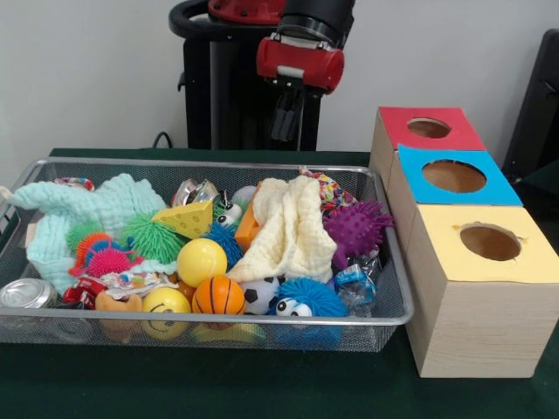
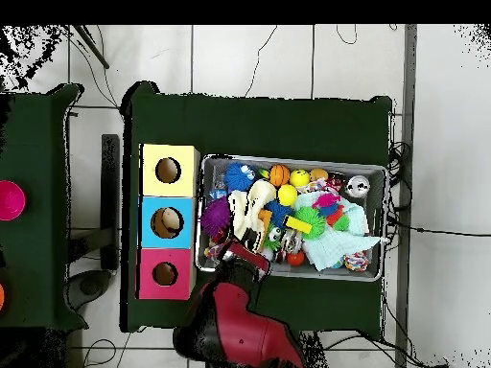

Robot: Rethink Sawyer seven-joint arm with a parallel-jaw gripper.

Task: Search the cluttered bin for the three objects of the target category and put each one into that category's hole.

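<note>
My gripper (image 1: pixel 286 122) hangs above the bin's (image 1: pixel 210 163) far rim; it is closed. Open air lies below it, with the three boxes (image 1: pixel 476 253) just right of the bin.

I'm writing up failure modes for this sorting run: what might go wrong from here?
Cloths may hide targets: the cream cloth and mint cloth drape over toys. The yellow ball and basketball touch, so a grasp could nudge either. The end effector hangs above the bin's far rim and might clip it descending.
</note>
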